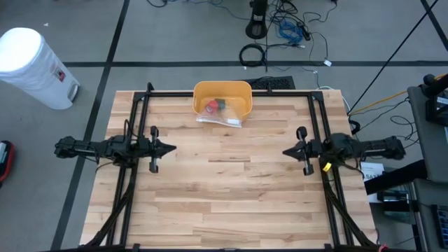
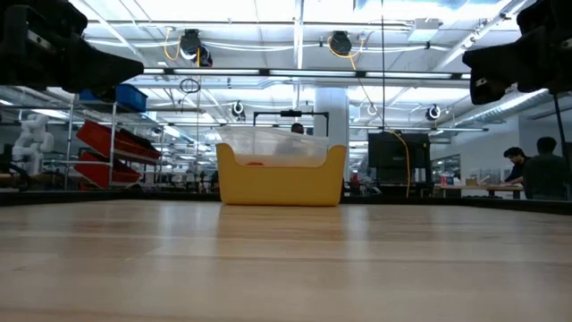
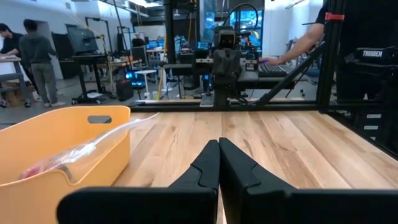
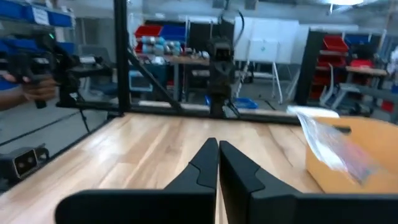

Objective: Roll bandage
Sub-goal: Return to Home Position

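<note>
Yellow bin (image 1: 222, 85): far edge of table (image 1: 224, 203), centre.
Clear zip bag (image 1: 222, 119): in bin, draped over its near rim, red item (image 1: 210, 106) inside.
Left gripper (image 1: 171, 148): raised at left, fingers pressed together, empty.
Right gripper (image 1: 286, 150): raised at right, the same.

Glossy clear bag (image 1: 222, 118), smooth wood table (image 1: 224, 189)

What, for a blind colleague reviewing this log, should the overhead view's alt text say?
A yellow bin at the wooden table's far edge holds a clear zip bag that droops over its near rim. The left gripper and right gripper, both shut, face each other from opposite sides.
</note>
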You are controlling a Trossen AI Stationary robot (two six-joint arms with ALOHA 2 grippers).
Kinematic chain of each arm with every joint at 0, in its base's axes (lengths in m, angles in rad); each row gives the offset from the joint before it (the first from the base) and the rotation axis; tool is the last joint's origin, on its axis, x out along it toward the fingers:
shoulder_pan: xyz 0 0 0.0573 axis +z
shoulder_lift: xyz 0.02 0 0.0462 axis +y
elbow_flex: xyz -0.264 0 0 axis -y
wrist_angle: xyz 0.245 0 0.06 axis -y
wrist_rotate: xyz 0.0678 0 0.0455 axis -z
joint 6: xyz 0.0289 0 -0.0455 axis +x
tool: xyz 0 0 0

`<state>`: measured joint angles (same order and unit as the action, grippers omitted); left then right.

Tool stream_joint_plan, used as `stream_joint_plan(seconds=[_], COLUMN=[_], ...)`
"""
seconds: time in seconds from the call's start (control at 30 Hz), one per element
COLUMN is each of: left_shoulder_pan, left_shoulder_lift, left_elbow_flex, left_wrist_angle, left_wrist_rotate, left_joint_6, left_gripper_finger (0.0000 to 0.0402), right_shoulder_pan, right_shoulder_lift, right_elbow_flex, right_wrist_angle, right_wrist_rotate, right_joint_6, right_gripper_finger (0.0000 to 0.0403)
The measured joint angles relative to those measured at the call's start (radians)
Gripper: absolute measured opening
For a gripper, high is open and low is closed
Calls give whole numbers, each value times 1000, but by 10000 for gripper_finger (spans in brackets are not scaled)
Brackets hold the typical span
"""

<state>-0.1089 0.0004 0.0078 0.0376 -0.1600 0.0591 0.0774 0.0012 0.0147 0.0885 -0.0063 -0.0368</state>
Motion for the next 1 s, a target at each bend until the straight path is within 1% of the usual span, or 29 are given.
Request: stream_joint_plan(seconds=[0.23, 0.4, 0.5, 0.7, 1.0], left_shoulder_pan=[0, 0, 0, 0, 0], left_shoulder_lift=[0, 1, 1, 2, 2], left_elbow_flex=[0, 0, 0, 0, 0], left_wrist_angle=[-1, -2, -2, -4, -4], left_wrist_rotate=[0, 0, 0, 8, 11], left_joint_6=[2, 19, 18, 20, 2], left_gripper_finger=[2, 2, 2, 2, 2], right_shoulder_pan=[-38, -38, -38, -37, -37], right_shoulder_lift=[1, 2, 2, 2, 2], right_elbow_flex=[0, 0, 0, 0, 0], right_wrist_angle=[-58, -55, -53, -58, -59], right_wrist_rotate=[9, 87, 105, 80, 79], right_joint_6=[38, 9, -1, 0, 2], right_gripper_finger=[0, 0, 0, 0, 0])
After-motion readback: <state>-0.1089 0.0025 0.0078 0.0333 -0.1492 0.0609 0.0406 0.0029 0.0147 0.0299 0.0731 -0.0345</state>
